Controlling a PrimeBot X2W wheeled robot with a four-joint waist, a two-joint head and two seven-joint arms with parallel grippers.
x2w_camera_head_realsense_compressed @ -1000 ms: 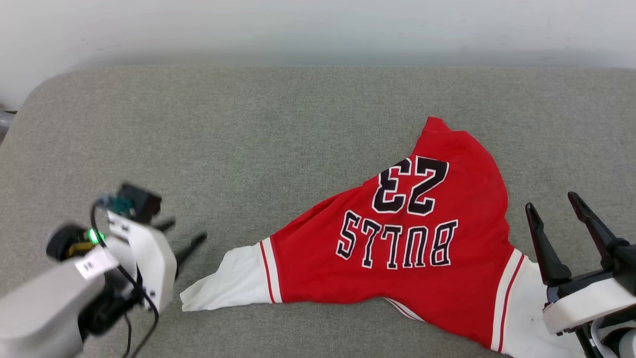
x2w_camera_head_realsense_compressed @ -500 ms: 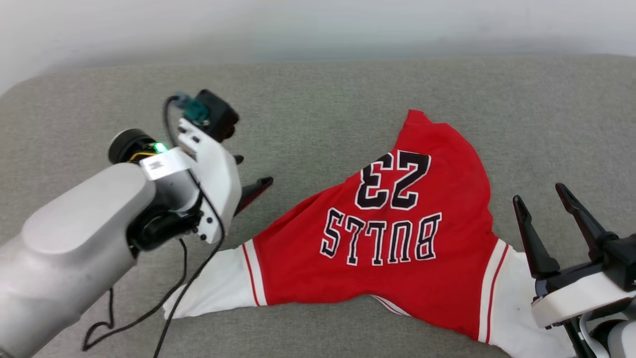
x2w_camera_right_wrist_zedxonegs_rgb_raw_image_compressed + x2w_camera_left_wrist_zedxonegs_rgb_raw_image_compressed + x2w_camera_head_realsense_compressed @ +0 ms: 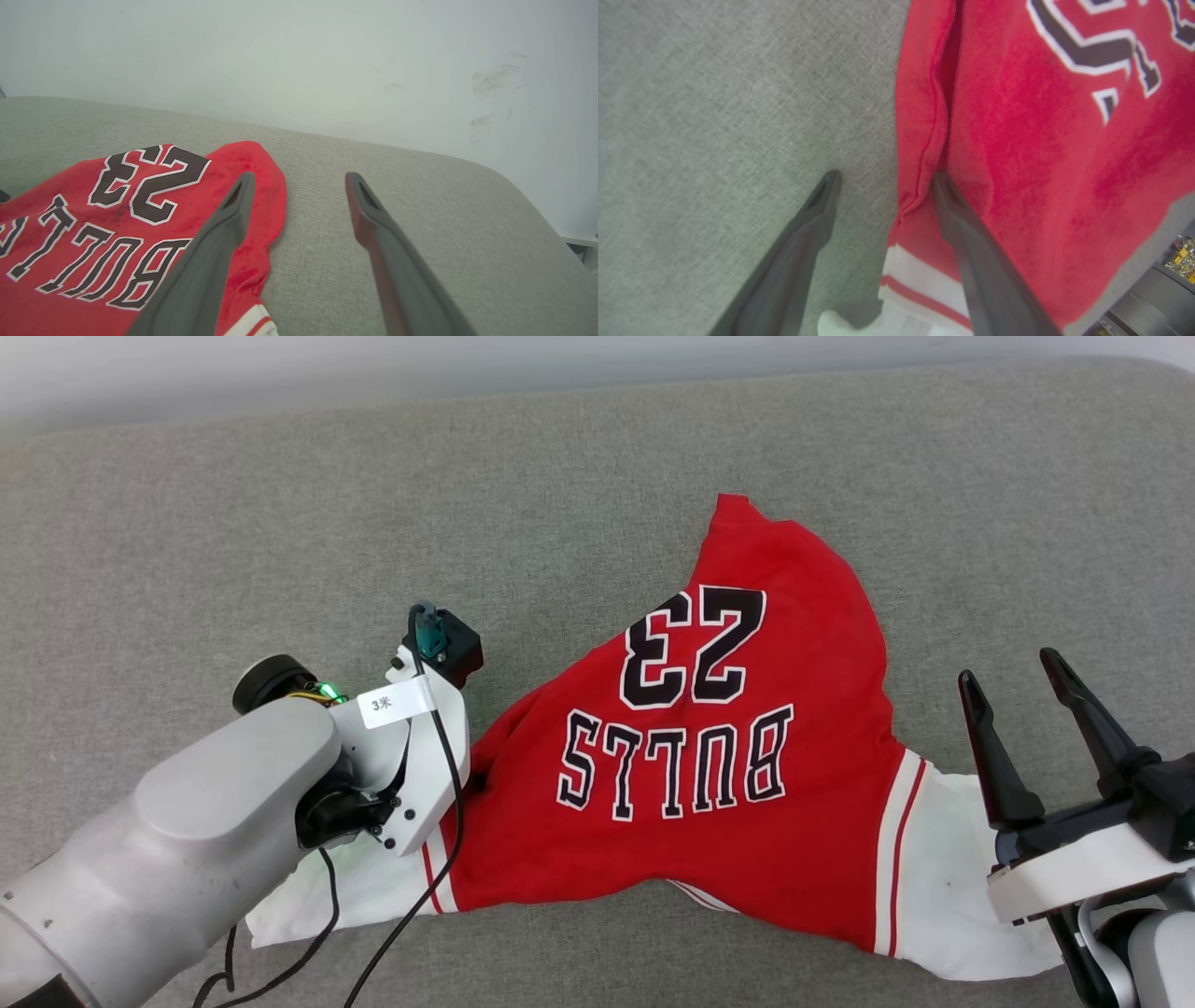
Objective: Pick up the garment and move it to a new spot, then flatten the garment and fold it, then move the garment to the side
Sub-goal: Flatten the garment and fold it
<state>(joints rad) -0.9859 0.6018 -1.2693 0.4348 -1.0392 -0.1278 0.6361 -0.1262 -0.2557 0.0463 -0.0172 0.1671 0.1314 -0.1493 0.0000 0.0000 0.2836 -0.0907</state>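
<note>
Your left gripper [image 3: 885, 175] stands open astride the jersey's [image 3: 728, 821] folded red edge near the striped trim, one finger on the cushion [image 3: 233, 523] and one on cloth. If you close there, you may pinch only the top layer, and the fold could slip out or twist on the lift. The jersey lies bunched in a rough triangle from centre to lower right of the head view, and your right gripper [image 3: 1008, 665] hovers open and empty at lower right, so a one-sided pull would likely drag the cloth and bunch it further.

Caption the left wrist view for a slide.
Open left gripper straddles the folded red edge of the garment, one finger over fabric, the other over the grey cushion.
</note>
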